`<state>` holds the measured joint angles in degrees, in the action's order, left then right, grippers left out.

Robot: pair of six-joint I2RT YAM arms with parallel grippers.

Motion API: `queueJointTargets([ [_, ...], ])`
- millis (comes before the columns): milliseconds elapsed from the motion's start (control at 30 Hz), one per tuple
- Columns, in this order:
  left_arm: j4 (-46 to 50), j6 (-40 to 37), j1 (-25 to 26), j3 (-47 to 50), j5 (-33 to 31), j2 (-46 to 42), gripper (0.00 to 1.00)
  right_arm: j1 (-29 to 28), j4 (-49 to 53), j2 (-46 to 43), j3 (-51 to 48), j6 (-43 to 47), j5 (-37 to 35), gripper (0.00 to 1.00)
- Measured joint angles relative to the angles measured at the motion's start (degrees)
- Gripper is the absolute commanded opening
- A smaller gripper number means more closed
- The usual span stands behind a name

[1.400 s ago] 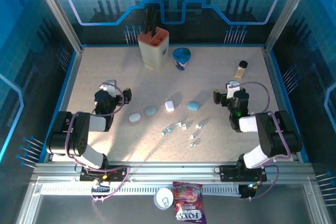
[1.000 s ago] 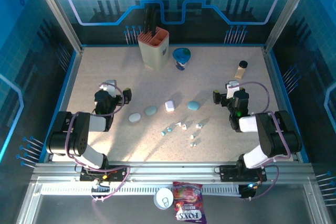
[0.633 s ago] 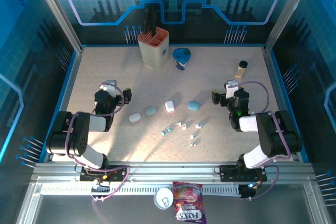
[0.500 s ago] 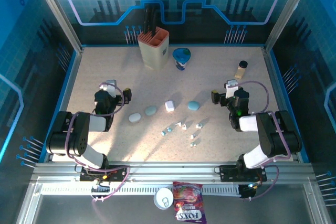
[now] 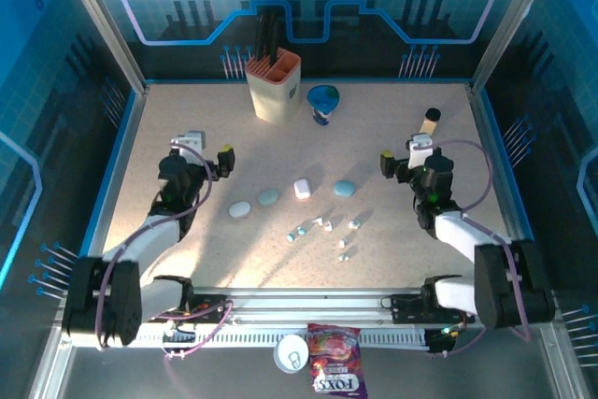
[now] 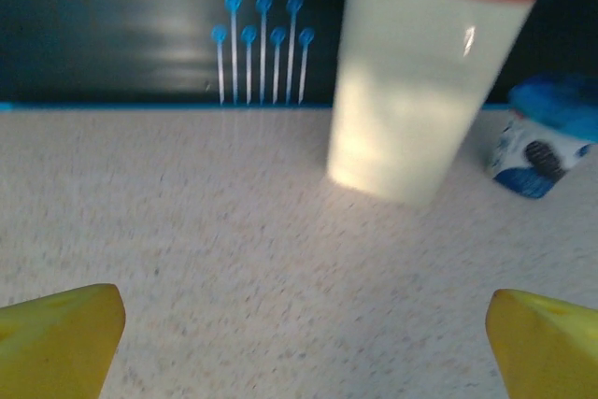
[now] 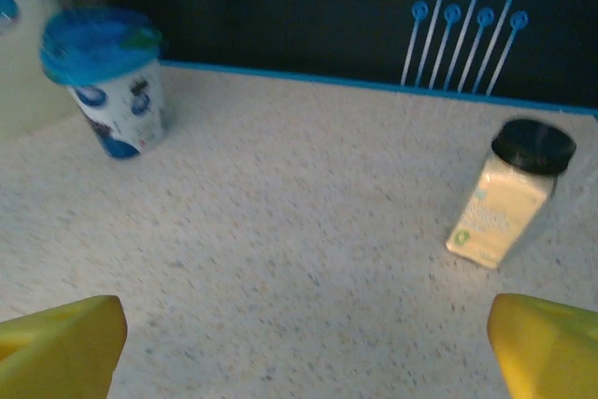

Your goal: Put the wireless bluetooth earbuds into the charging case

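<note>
Showing earbuds (image 5: 324,223) as tiny specks

Speckled beige surface (image 5: 374,137). Tan holder (image 5: 274,91) at 12 near the far edge, blue-lidded cup (image 5: 323,103) just beside it at its 3. Black-capped bottle (image 5: 430,124) at 2. Four small cases (image 5: 269,196) in a row across centre. Earbuds (image 5: 323,223) scattered near their 6.

Cases (image 5: 268,197) lie in a row mid-table, earbuds (image 5: 322,223) scattered just before them; behind, a holder (image 5: 274,91) stands left of a cup (image 5: 323,104)
</note>
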<state>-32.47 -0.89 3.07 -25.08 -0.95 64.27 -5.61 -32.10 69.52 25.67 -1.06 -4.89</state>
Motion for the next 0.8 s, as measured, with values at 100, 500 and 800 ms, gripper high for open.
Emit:
queueJointTargets([
  [100,7.04,-1.25,2.40,-2.91,0.79,-4.48,0.99,-3.43,7.82,-3.89,4.15,-0.87,0.85,1.00],
  [500,45.57,-20.31,13.64,-26.58,10.10,4.28,0.99,-21.81,24.63,-7.69,8.17,-5.77,5.33,1.00],
  [800,57.72,-29.44,19.69,-30.27,9.84,17.75,0.99,-22.14,28.98,-14.03,3.50,-14.12,5.55,1.00],
])
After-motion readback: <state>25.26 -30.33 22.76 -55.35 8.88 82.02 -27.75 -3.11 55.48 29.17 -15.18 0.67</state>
